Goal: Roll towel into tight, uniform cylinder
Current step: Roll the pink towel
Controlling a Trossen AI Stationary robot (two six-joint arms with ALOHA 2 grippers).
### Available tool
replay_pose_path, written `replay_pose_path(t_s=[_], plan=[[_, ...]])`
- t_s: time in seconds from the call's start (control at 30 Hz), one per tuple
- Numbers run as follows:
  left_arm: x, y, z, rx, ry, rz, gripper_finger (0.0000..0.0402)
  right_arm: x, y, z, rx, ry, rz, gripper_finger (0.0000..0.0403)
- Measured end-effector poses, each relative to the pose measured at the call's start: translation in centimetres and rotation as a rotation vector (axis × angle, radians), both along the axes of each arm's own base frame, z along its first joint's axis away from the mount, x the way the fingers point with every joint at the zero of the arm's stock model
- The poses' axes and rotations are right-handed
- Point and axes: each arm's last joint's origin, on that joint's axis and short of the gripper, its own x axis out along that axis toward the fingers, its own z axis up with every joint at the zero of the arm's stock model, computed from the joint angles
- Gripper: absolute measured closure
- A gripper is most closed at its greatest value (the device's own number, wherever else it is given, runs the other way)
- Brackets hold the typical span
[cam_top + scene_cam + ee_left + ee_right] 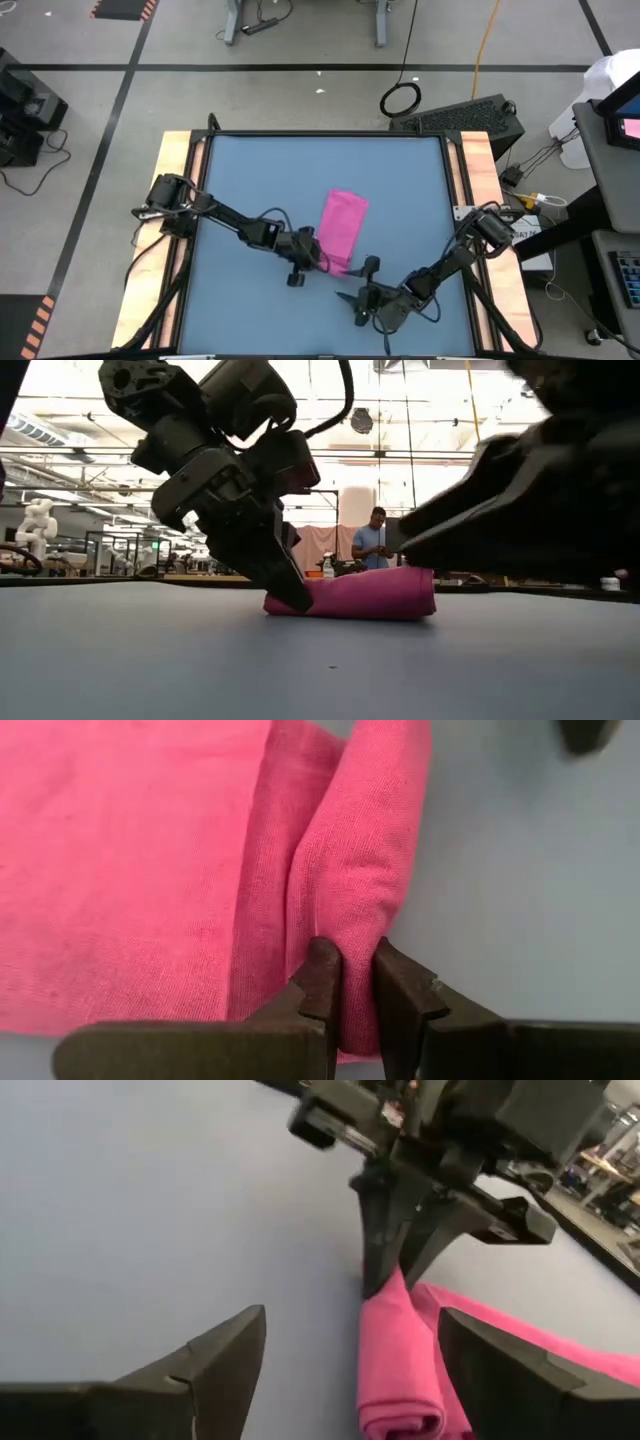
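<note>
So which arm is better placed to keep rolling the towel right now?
Left, probably. The left gripper is already pinched on the rolled edge of the towel, while the right gripper hangs open just short of that end, holding nothing.

The left gripper (290, 595) comes down onto the near end of the pink towel (365, 595) lying on the table (200, 660).

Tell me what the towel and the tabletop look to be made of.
The towel: woven cloth, likely cotton, matte magenta; the left wrist view shows a fine thread weave and soft folds where the left gripper pinches its rolled edge. The tabletop: a smooth, matte blue sheet, possibly laminate or a mat; it shows no grain or texture.
</note>
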Motion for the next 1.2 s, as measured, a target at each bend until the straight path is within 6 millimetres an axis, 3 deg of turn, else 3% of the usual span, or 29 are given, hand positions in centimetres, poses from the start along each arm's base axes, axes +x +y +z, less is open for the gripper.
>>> replay_pose_path(t_s=[0.23, 0.7, 1.07, 1.2], plan=[[0.2, 1.1, 0.0, -0.092, 0.025, 0.032, 0.0356, 1.3, -1.7, -1.7, 0.057, 0.026, -0.041, 0.0136], [0.2, 1.0, 0.0, -0.123, 0.038, 0.065, 0.0356, 1.5, -2.1, -2.1, 0.107, 0.027, -0.068, 0.0173], [0.2, 0.9, 0.0, -0.123, 0.034, 0.059, 0.0355, 2.0, -3.4, -2.7, 0.218, 0.072, -0.115, 0.0194], [0.2, 0.2, 0.1, -0.104, 0.013, 0.031, 0.033, 2.0, -3.8, -2.9, 0.252, 0.081, -0.146, 0.0221]])
